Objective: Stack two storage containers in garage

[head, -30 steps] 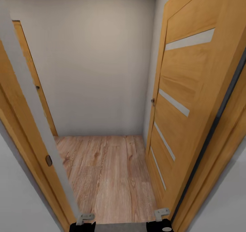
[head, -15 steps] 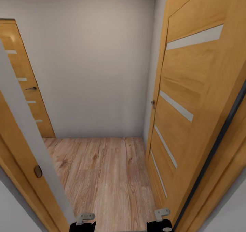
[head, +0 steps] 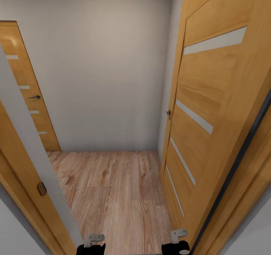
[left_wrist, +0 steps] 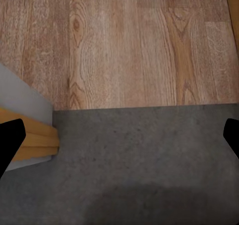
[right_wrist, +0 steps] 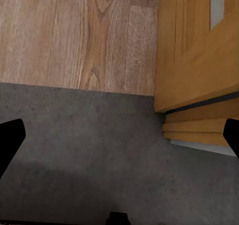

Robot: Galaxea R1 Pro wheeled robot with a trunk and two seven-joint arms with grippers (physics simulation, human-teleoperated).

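Note:
The storage containers are out of view. I stand at a doorway threshold. Dark grey concrete floor (left_wrist: 144,175) lies under my left gripper (left_wrist: 119,140), which is open with nothing between its fingers. My right gripper (right_wrist: 119,140) is open too and empty, over the same concrete (right_wrist: 74,150). Just past both grippers the concrete meets light wood planks (left_wrist: 124,46). Both wrists' ends peek in at the head view's lower edge, the left (head: 92,243) and the right (head: 177,242).
A small wood-floored hallway (head: 113,195) ends at a pale wall (head: 101,70). An orange wooden door (head: 210,116) stands open close on the right. The door frame (head: 22,161) is close on the left, with another shut door (head: 26,97) beyond it.
The camera moved forward slightly over the first half second, bringing the far-left door into sight past the frame. Since then the picture has stayed still.

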